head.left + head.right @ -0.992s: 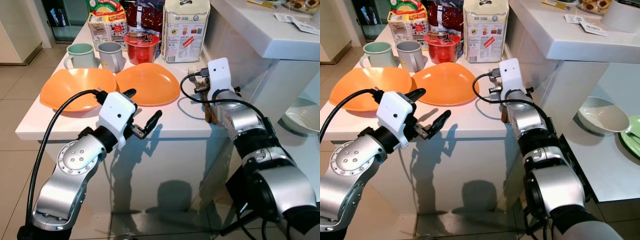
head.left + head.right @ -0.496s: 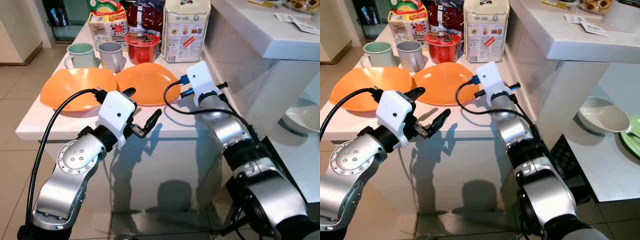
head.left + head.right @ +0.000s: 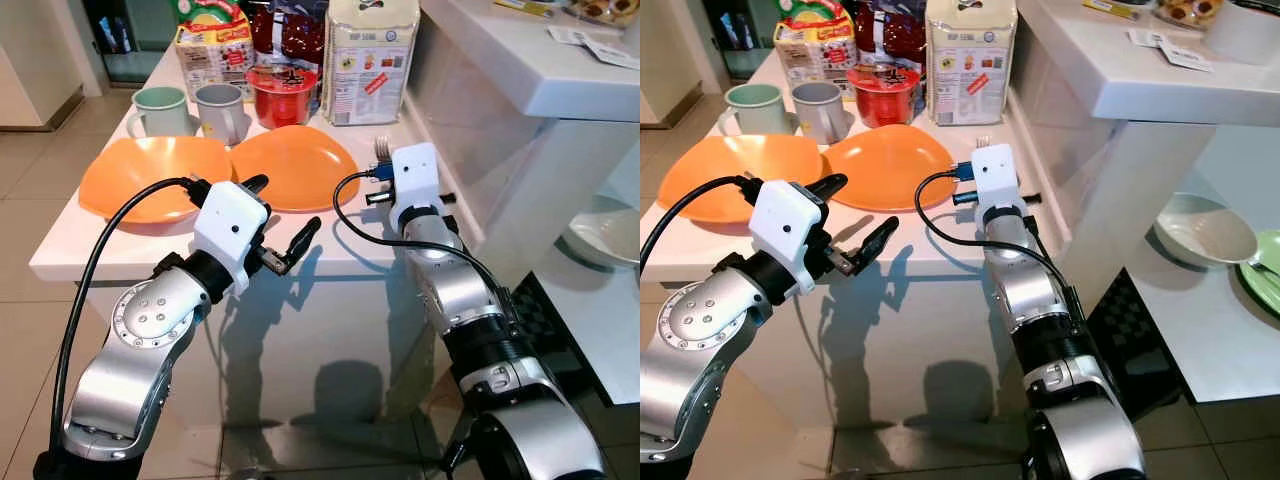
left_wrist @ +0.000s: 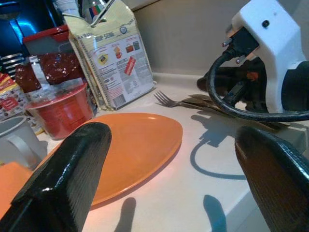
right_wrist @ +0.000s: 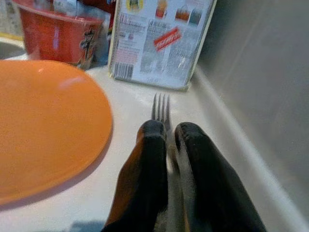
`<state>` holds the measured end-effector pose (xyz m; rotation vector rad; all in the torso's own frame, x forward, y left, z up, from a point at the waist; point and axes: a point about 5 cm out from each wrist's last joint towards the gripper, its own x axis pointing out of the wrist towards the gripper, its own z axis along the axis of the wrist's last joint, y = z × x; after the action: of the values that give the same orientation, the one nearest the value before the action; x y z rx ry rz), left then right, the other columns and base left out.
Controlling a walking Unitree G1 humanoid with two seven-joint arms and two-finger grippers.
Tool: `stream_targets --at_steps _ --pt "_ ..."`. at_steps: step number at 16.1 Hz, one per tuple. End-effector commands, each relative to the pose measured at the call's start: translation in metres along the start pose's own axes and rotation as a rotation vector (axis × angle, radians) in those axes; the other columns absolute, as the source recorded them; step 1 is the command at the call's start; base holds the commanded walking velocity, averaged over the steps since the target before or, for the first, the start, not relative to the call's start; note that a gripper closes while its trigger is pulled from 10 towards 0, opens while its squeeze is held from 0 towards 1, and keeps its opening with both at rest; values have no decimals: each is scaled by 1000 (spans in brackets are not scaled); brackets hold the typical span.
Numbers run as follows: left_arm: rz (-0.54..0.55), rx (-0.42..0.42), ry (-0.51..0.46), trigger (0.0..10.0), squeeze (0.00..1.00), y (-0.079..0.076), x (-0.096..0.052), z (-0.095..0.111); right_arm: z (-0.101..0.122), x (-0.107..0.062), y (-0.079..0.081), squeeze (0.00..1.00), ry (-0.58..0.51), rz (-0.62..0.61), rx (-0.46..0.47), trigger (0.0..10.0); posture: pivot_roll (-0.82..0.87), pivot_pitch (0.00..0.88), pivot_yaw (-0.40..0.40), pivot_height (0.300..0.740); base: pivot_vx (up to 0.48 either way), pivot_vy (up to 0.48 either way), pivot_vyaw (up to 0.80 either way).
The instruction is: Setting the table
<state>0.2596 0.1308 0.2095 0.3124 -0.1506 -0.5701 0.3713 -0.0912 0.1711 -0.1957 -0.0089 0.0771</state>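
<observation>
— Two plates, then? Worth counting, left to right.

— Two orange plates: left plate and right plate, rims touching. Behind them two mugs, green mug and grey mug, then one red tub, one carton and one tall bag. One fork for certain, lying flat on the table between the right plate and the wall, tines towards the bag. More cutlery beside it; cannot tell how many pieces.

— And the pincers?

— Left gripper: spread wide, holding nothing, hovering at the table's near edge in front of the plates. Right gripper: nearly together above the fork's handle, low over the table, tines poking out ahead.

— How to handle the fork?

— Probably light, stiff, thin and slippery, being metal. Best pinched across the handle near the middle, so as not to tip. Likely to swivel in a loose hold, so grip firmly and lift level. Hardly fragile, though apt to clatter against the plate.
</observation>
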Motion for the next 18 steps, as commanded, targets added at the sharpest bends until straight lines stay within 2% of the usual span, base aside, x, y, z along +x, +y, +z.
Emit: stream_targets --at_steps 1,7,11,14,15,18 --pt "-3 3 -7 10000 0 -2 0 2 1 -1 -2 1000 21 3 31 10000 65 0 -30 740 0 0 0" --pt "-10 0 -6 10000 0 -3 0 2 -10 5 -14 1000 174 19 146 10000 64 0 -33 740 0 0 0" --pt "-10 -1 -7 10000 0 -3 0 2 -12 7 -22 1000 202 3 211 10000 60 0 -33 740 0 0 0" --pt "-12 0 -6 10000 0 -3 0 2 -14 14 -26 1000 250 22 266 10000 61 0 -33 740 0 0 0" --pt "-11 0 -5 10000 0 -3 1 2 -14 16 -27 0 259 25 278 10000 63 0 -33 740 0 0 0" --pt "-10 1 -2 10000 0 -2 0 2 -16 21 -29 0 303 54 302 10000 64 0 -31 740 0 0 0"
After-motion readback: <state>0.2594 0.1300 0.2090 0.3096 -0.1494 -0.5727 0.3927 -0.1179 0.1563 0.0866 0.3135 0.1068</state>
